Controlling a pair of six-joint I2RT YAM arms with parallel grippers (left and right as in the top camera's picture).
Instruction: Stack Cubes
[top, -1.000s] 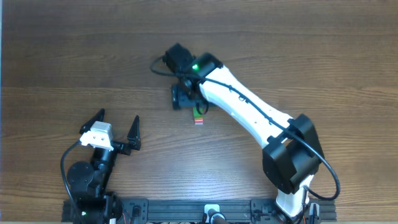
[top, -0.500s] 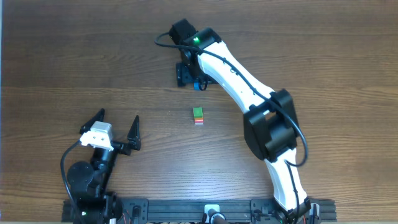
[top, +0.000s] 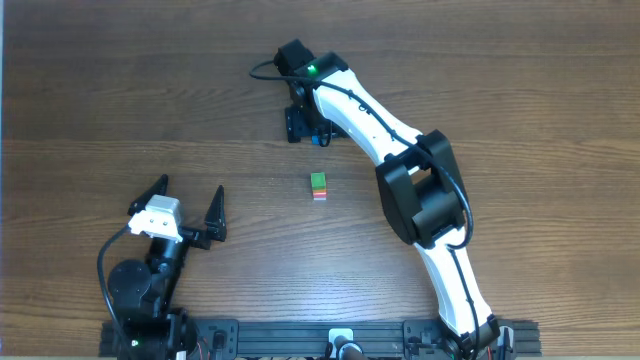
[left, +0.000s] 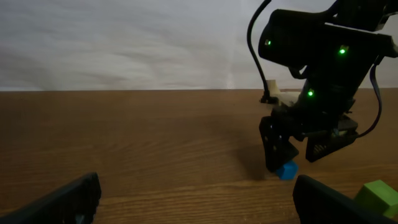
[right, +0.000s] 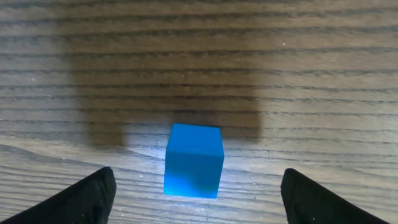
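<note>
The right gripper (left: 300, 151) stands over the small blue cube (right: 194, 160) on the far part of the brown wooden table (top: 520, 90). Its jaws are spread wide, and the cube rests between them, touching neither finger. A green cube (top: 318, 181) sits on a red cube (top: 320, 196) near the table's centre. The left gripper (top: 190, 190) is near its base, jaws wide, holding nothing.

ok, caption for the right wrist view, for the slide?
Open right gripper brackets the blue cube on the wooden table, cube not yet grasped.
</note>
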